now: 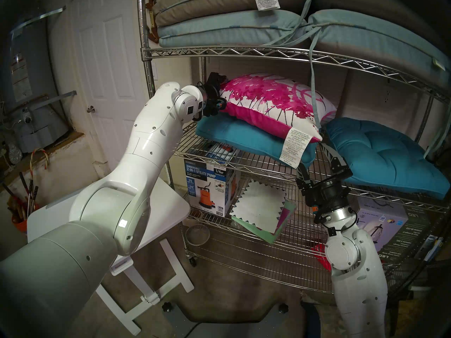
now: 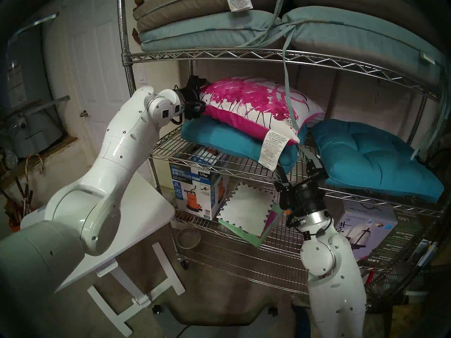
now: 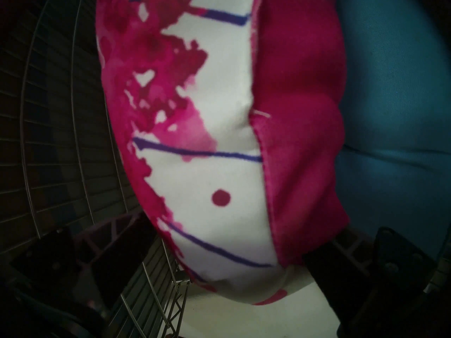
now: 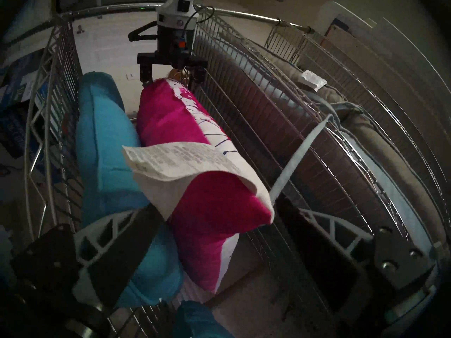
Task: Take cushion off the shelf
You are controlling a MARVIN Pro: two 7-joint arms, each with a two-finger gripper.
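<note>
Currently the cushion (image 1: 273, 103) lies on a teal pad (image 1: 246, 140) on the shelf's (image 1: 244, 52) middle tier. Left end effector (image 1: 216, 96) straddles its left corner, jaws spread, not yet clamped. Right end effector (image 1: 317, 157) released below the labelled corner. Advice: seat both deeper on the seams, clamp together, lift clear of the hanging tie (image 1: 313, 81).
</note>
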